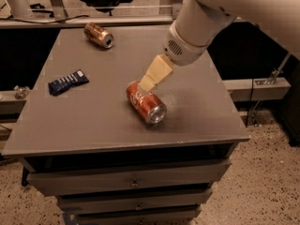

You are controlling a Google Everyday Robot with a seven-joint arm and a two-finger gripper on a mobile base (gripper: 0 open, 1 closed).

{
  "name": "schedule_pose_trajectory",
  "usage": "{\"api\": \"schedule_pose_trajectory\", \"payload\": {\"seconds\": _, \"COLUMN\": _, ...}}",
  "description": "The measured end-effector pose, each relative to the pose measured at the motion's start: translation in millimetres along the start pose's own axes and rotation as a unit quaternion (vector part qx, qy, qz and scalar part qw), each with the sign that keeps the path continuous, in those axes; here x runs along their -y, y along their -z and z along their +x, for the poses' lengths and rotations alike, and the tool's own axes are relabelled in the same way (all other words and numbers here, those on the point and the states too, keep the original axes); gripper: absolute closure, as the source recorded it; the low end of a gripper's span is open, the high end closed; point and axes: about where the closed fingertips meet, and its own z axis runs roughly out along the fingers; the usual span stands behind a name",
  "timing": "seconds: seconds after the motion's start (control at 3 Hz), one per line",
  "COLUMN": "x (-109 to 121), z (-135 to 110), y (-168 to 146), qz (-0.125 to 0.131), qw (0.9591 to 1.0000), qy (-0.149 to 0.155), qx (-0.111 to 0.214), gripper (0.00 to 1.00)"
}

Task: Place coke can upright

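Red coke can point(146, 103) lying sideways; gripper point(146, 83) at its far end.

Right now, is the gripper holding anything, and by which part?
Cannot be told. The gripper is at the far end of the coke can, which lies on its side on the table; no grip shows.

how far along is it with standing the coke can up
Early. Done: whether the can is gripped yet cannot be told. In hand: the gripper is at the far end of the can. Left: the can lies on its side on the table, so setting it upright and letting go remain, and gripping it too if that is not done.
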Motion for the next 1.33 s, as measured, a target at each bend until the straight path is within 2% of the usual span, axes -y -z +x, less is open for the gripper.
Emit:
{"api": "schedule_pose_trajectory", "payload": {"seconds": 0.33, "x": -17.9, "z": -18.1, "y": -16.8, "qz": 0.001, "qw": 0.9998, "qy": -0.018, "qx": -0.009, "gripper": 0.0}}
{"api": "schedule_pose_trajectory", "payload": {"seconds": 0.67, "x": -37.1, "z": -29.2, "y": -34.8, "qz": 0.006, "qw": 0.9991, "qy": -0.026, "qx": -0.033, "gripper": 0.0}}
{"api": "schedule_pose_trajectory", "payload": {"seconds": 1.33, "x": -62.8, "z": -31.4, "y": -70.7, "qz": 0.03, "qw": 0.9959, "qy": -0.032, "qx": -0.078, "gripper": 0.0}}
